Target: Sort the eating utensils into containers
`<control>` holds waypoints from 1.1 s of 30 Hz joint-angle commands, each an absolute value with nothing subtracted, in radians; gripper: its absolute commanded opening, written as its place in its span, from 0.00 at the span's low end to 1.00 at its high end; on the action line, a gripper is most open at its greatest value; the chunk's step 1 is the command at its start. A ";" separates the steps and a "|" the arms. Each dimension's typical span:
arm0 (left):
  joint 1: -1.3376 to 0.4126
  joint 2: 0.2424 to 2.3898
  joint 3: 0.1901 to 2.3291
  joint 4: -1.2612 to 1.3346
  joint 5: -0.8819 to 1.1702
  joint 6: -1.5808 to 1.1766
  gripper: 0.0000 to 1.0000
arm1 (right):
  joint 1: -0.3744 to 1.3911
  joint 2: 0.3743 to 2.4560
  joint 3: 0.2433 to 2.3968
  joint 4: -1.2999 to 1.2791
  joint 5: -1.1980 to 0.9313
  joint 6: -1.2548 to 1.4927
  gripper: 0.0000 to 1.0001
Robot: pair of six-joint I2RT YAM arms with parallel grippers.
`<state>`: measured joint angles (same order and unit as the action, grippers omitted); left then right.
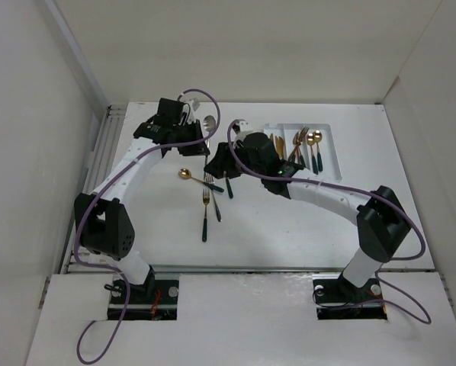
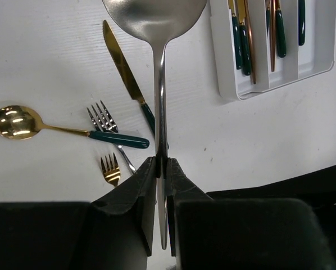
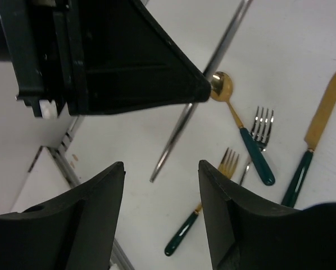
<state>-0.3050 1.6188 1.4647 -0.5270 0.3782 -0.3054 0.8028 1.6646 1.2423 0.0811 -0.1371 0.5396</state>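
On your white table (image 1: 289, 221), one white three-compartment plastic tray (image 2: 227, 62) holds utensils. Your left claw (image 2: 162, 169) grips one large silver spoon (image 2: 157, 17); your right claw (image 3: 161, 169) stands open. Four utensils lie loose on the table: one gold teal-handled knife (image 2: 123, 67), one gold teal-handled spoon (image 2: 13, 121), one silver fork (image 2: 103, 118) and one gold fork (image 2: 110, 169).

table (image 1: 289, 229): white | walls (image 1: 30, 114): white | rail (image 1: 98, 152): table's left edge
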 commanded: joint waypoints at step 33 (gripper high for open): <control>-0.321 1.574 1.572 -0.597 0.151 -0.278 1.00 | 0.438 1.566 1.289 -0.295 0.146 0.222 0.00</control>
<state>-0.3359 1.6062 1.5101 -0.5755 0.2558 -0.3180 0.5198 1.6684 1.2774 -0.1482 0.0490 0.4427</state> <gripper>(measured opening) 0.997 0.109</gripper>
